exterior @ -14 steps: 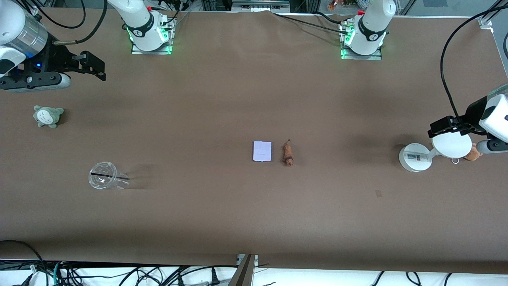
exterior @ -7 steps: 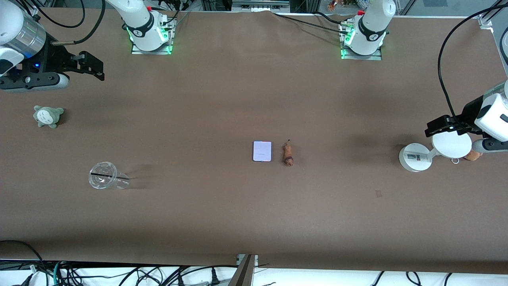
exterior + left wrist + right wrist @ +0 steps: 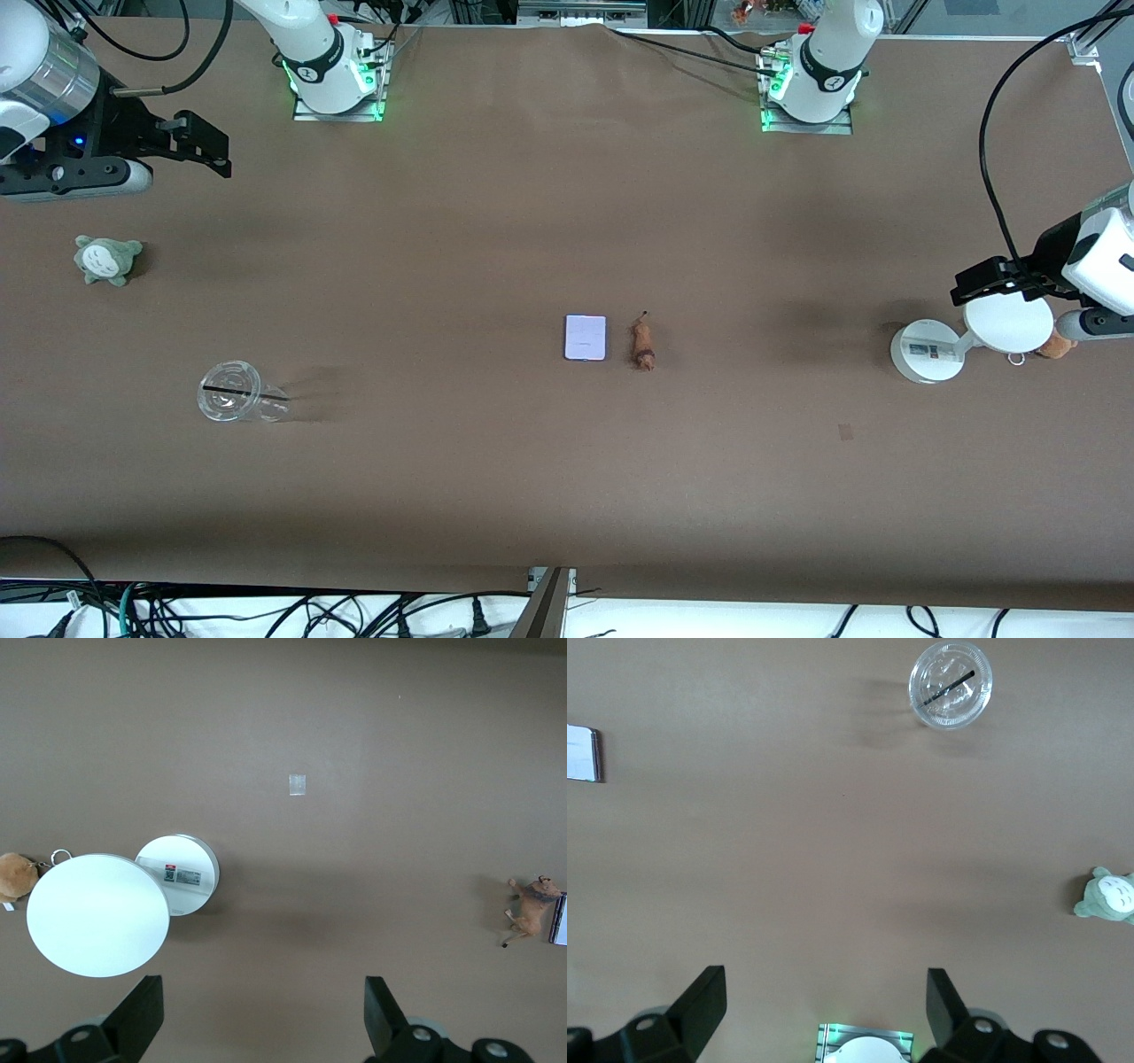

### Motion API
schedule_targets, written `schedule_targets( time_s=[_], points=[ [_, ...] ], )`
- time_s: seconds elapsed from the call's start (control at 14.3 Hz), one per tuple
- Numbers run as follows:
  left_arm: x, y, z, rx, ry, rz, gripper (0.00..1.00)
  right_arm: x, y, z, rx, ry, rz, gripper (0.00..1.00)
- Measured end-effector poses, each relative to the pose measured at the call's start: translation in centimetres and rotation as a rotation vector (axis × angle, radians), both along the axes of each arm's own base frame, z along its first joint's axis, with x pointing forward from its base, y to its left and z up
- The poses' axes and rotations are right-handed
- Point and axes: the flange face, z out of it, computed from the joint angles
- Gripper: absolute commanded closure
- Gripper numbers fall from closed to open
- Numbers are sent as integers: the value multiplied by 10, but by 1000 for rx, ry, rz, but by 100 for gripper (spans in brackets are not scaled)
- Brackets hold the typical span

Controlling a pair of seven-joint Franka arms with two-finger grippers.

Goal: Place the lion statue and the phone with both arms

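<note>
The phone (image 3: 586,338), a pale lavender rectangle, lies flat in the middle of the table. The small orange-brown lion statue (image 3: 642,345) lies beside it, toward the left arm's end. My left gripper (image 3: 974,282) hangs open over the white round stand (image 3: 1007,322) at the left arm's end and holds nothing. Its wrist view shows the lion statue (image 3: 532,908) and a sliver of the phone (image 3: 559,920) far from the gripper (image 3: 263,1014). My right gripper (image 3: 208,146) hovers open and empty at the right arm's end. The phone (image 3: 583,753) shows far from that gripper (image 3: 824,1010).
A grey-green plush toy (image 3: 107,259) and a clear plastic cup (image 3: 237,402) standing upright are at the right arm's end. A tan plush bear (image 3: 1054,346) sits beside the stand's base (image 3: 924,352). Brown paper covers the table.
Both grippers have barely moved and stay open. The phone and the lion statue have not moved.
</note>
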Motion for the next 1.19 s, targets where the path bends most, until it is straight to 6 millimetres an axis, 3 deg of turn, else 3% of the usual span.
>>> schedule_targets(
  time_s=[0.56,0.7,0.84,1.19],
  points=[
    [-3,-27,-23,-2,45,-44,0,0,-4,0,0,-1,-7,0],
    [-1,-63,-35,-4,63,-100,0,0,-3,1,0,-1,-5,0],
    [4,-115,-54,-3,53,-136,0,0,-2,1,0,-2,-4,0],
    [13,-234,-128,-22,11,-89,0,0,-2,1,0,-2,-4,0]
  ],
)
